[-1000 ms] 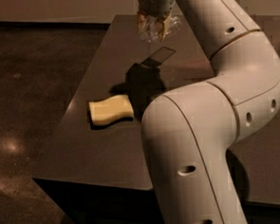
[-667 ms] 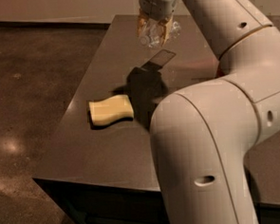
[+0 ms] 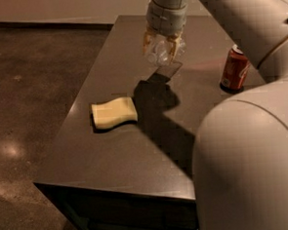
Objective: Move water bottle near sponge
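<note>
Sponge (image 3: 113, 112) flat on table (image 3: 107, 158), below-left of gripper, well apart. Gripper (image 3: 162, 48) pinching water bottle (image 3: 159, 56), held clear of table. Gripper has come lower, toward sponge, vs a second ago. Carry looks underway, bottle not yet set down. Soda can (image 3: 234, 68) right of gripper, untouched.

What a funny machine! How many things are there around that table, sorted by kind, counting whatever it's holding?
water bottle: 1, clear, held in the gripper above the far part of the table
sponge: 1, pale yellow, lying on the table
soda can: 1, red, standing at the right
Total: 3
</note>
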`<state>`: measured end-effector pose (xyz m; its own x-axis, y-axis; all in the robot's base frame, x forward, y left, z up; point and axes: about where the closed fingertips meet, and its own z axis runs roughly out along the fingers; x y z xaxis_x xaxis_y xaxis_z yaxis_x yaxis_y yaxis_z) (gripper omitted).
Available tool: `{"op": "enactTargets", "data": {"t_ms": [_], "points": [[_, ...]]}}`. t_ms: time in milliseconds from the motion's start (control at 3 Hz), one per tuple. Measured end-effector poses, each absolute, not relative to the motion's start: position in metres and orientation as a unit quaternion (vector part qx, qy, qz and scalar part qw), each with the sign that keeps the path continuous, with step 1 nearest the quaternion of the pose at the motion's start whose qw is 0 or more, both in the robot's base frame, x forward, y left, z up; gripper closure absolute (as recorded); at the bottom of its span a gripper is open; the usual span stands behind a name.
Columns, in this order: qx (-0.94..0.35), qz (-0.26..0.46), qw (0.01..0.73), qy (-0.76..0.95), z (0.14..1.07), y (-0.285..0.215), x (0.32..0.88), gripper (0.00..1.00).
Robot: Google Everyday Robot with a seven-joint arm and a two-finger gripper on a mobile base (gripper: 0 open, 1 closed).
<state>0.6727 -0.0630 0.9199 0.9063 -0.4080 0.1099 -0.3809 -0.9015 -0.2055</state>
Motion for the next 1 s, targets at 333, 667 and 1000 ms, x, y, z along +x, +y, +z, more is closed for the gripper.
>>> {"op": "enactTargets", "data": {"t_ms": [333, 667, 1000], "points": [[-0.978, -0.056, 0.094, 0.18, 0.9074, -0.0577, 0.6474, 1.0], [-0.977, -0.06, 0.098, 0.18, 0.9062, -0.0554, 0.651, 1.0], [-0.982, -0.067, 0.084, 0.154, 0.9022, -0.049, 0.654, 1.0]]}}
